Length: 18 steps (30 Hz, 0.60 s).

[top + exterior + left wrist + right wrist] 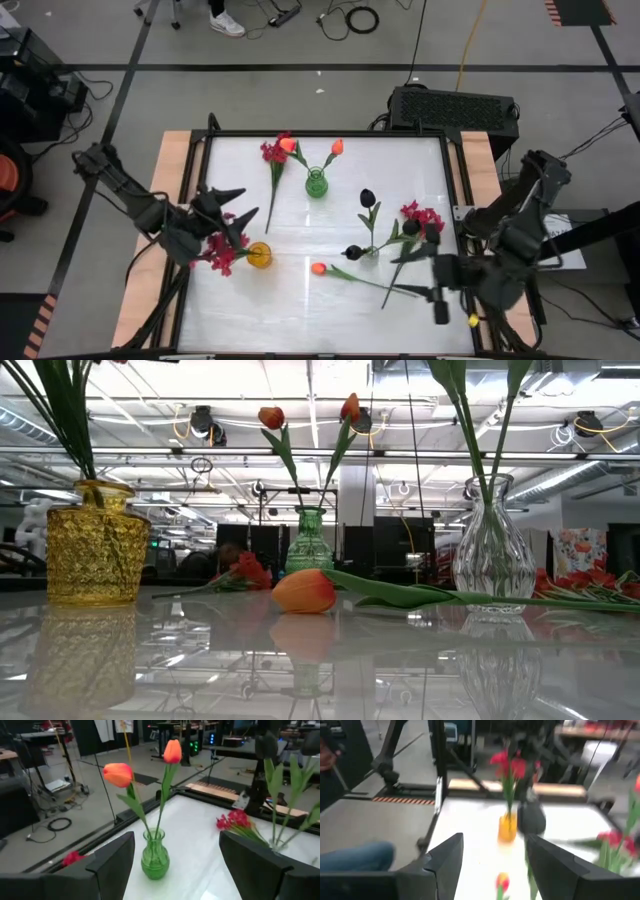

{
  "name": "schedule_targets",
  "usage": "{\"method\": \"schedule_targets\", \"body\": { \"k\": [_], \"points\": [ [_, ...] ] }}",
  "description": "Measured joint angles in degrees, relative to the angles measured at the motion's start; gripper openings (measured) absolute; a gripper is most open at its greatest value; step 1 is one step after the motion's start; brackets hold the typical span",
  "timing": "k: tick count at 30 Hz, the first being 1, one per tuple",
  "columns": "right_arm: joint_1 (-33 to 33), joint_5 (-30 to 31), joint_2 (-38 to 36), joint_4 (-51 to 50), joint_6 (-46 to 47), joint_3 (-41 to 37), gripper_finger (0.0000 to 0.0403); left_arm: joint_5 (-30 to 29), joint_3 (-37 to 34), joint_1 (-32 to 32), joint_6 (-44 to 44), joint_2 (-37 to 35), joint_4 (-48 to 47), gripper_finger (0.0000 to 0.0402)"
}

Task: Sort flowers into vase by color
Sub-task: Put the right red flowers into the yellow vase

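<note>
On a white table (300, 300), a loose orange-red tulip (319, 268) lies on its side at about six o'clock from the table's centre, its green stem running toward four o'clock, where the right gripper (440, 290) hangs just past the stem's end with fingers spread and nothing between them. Picking this stem looks like the step in hand; it would go best with the jaws brought down square across the stem near its middle, clear of the leaves, then lifted high enough to tip the stem end into the narrow neck of the green vase (316, 184). Beside the tulip at three o'clock stands the clear vase (371, 250), holding black rose-like blooms (367, 198) on long stems, with a loose crimson-pink spray (421, 216) lying just beyond it. At nine o'clock the amber vase (259, 256) holds crimson sprays (219, 252), and the left gripper (222, 215) hovers above them, wide open and empty. Farther back, at twelve o'clock, the green vase carries two orange-red tulips (172, 751), upright on slim leafy stems, and another crimson spray (274, 152) lies flat just beside it at nine o'clock from it, unsorted.
</note>
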Motion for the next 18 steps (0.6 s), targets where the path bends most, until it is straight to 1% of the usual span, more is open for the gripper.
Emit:
{"method": "schedule_targets", "body": {
  "k": [6, 9, 12, 18],
  "points": [
    [5.65, 0.55, -1.84, -13.46, 16.63, 0.00, 0.0210, 0.42, 0.08, 2.00, 5.37, 0.09, 4.19, 0.0294],
    [7.60, 1.05, -1.93, -21.38, 27.62, 0.00, 0.0210, 1.17, 0.08, 2.55, 6.20, 0.09, 4.44, 0.0294],
    [8.79, -2.09, -1.17, -31.23, 41.47, 0.00, 0.0210, 2.23, 0.08, 2.70, 6.27, 0.09, 4.46, 0.0294],
    [10.32, -11.28, 3.20, -47.95, 66.23, -0.02, 0.0210, 2.89, 0.08, 2.74, 6.32, 0.09, 4.42, 0.0294]
  ]
}}
